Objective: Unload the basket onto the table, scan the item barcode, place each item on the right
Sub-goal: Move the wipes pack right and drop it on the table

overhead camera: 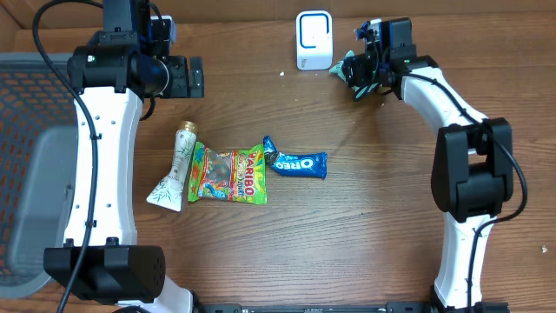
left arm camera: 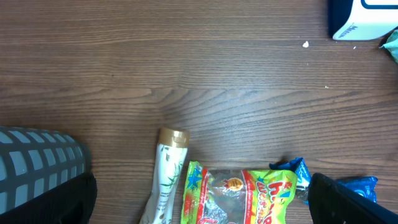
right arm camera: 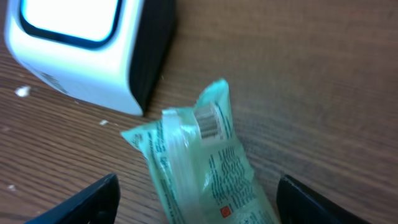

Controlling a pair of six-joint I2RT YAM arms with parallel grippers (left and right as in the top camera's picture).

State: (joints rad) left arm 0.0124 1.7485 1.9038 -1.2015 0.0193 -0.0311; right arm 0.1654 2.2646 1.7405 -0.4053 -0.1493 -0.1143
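A pale green packet (right arm camera: 205, 168) lies on the wood table just right of the white barcode scanner (right arm camera: 81, 50). Its barcode (right arm camera: 210, 122) faces up near the top end. My right gripper (right arm camera: 199, 202) is open, with the black fingers (right arm camera: 93, 202) wide on either side of the packet and clear of it. In the overhead view the packet (overhead camera: 354, 74) sits under my right gripper (overhead camera: 365, 65), beside the scanner (overhead camera: 313, 39). My left gripper (overhead camera: 195, 76) is open and holds nothing. It hangs over the table above the other items (left arm camera: 202, 199).
A Haribo bag (overhead camera: 230, 174), a blue Oreo pack (overhead camera: 300, 163) and a white tube (overhead camera: 178, 169) lie together mid-table. A grey mesh basket (overhead camera: 35, 130) stands off the left edge. The left wrist view shows the bag (left arm camera: 242, 196), the tube (left arm camera: 166, 174) and the basket (left arm camera: 37, 155).
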